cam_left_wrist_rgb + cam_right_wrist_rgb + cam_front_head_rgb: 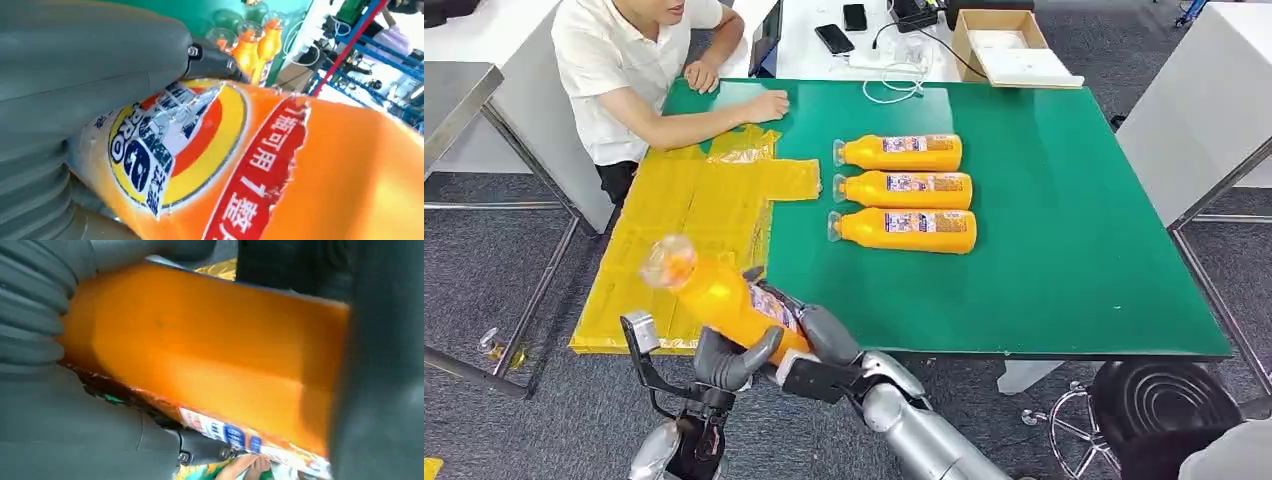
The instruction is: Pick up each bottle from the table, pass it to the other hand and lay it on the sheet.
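Both hands grasp 1 orange plastic bottle (724,300) at the table's near edge, over the crinkled yellow sheet (694,200): left hand (729,360), right hand (824,340). 3 more bottles (904,190) lie on the green mat (1074,220).

Left wrist: torn glossy label (170,145).

Right wrist: smooth flat-sided orange body.

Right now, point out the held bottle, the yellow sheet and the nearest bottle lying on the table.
held bottle (724,297), head view, orange body
yellow sheet (686,205), head view, bare middle
nearest lying bottle (909,230), head view, label
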